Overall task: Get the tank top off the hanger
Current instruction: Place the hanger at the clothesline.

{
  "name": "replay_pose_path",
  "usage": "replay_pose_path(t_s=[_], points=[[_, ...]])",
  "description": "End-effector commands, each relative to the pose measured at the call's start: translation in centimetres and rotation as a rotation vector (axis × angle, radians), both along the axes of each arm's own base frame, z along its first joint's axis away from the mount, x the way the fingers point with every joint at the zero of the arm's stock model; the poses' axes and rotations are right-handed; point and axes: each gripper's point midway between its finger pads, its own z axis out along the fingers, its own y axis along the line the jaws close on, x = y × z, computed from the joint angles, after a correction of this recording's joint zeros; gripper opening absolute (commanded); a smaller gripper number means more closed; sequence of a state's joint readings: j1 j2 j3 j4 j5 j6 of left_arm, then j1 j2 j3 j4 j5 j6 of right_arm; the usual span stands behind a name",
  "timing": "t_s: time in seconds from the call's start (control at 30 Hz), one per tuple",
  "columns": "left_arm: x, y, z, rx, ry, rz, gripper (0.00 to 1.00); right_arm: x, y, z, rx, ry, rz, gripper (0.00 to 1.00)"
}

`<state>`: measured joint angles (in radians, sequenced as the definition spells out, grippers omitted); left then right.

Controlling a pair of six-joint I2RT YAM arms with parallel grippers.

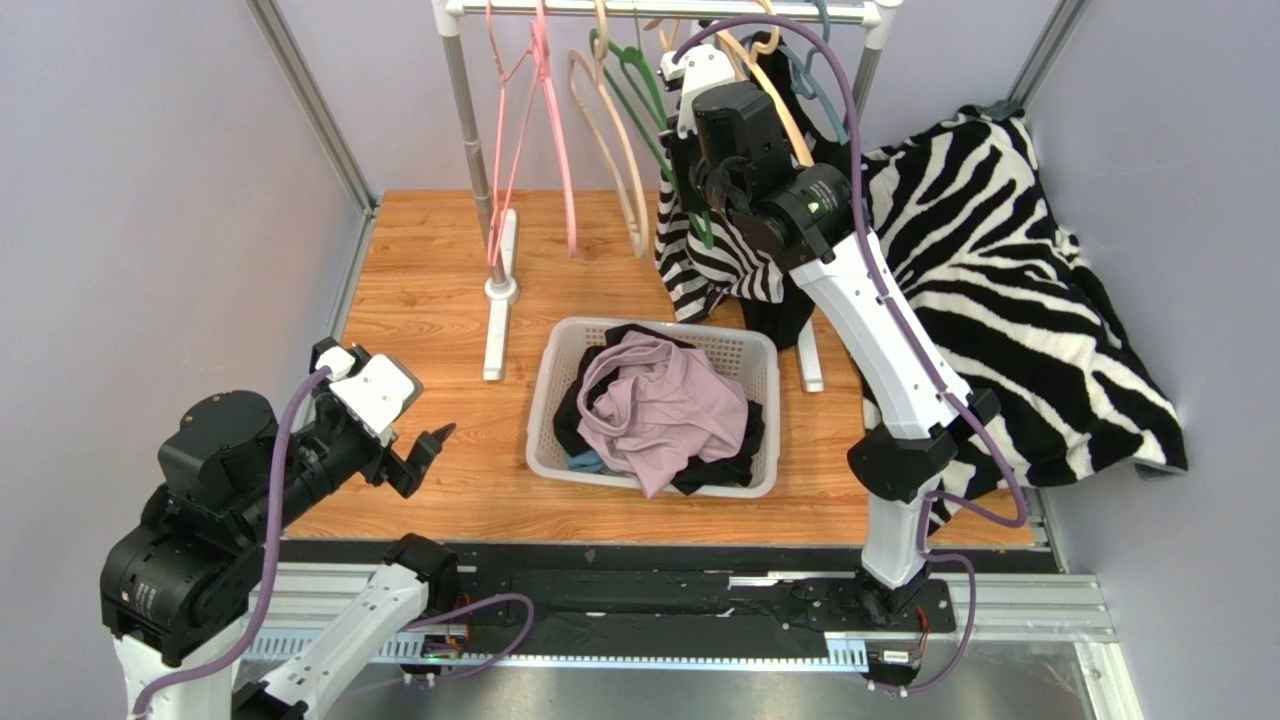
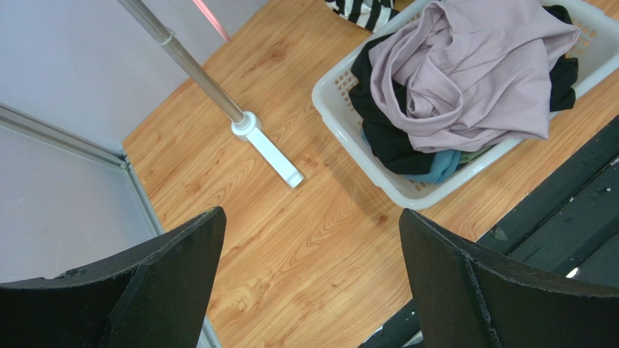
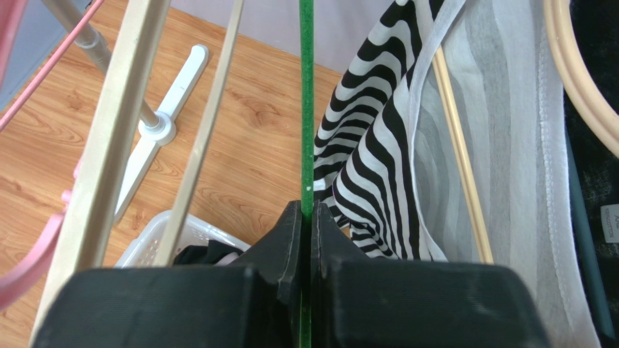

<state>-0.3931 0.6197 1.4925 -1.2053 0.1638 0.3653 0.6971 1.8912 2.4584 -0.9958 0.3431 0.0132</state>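
Cloth tank top point(image 3: 367, 163), wood-grain table point(image 2: 290, 246)

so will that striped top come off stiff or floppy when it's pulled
Probably floppy: the striped top hangs in soft folds. Likely light, since its stripes show through the thin cloth. It may snag, lying between the green hanger and a wooden bar.
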Motion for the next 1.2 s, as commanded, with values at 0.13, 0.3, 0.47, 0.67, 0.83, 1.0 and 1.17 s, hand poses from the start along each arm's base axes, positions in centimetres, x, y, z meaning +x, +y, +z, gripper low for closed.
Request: replay_pose_path(t_s=[0.13,0.3,0.47,0.67,0.83,1.0,1.17], points=[[-0.4,-0.3,0.0,-0.01,-0.004,-0.022,0.98,1.4,2.4,1.6,0.139,-0.039,0.027,0.0],[-0.4,-0.3,0.2,-0.009,-0.008,-0.023,0.98,1.5,3.2,1.0,0.165,-0.018,0.036,0.0],[-0.4,-0.3,0.2,-0.011,-0.008,-0.025,0.98,0.7,3.7,1.0,0.162,-0.012,0.068,0.0],[-0.3,-0.2,0.2,-0.005,-0.009,-0.018,0.98,-0.6,1.5,1.6,0.109,-0.028,0.048,0.34],[-0.3,-0.3,0.1,-0.004,-0.005,-0.024,0.97,-2.7,-2.4,4.4,0.109,-0.084,0.025,0.63],[-0.4,-0.4,0.2,-0.005,-0.001,-0.031,0.97,-3.9,-6.0,6.2,0.131,-0.108,0.008,0.66],[-0.5,-0.5,0.3,-0.001,0.002,-0.038,0.97,-3.3,-10.4,6.6,0.191,-0.097,-0.049,0.59]])
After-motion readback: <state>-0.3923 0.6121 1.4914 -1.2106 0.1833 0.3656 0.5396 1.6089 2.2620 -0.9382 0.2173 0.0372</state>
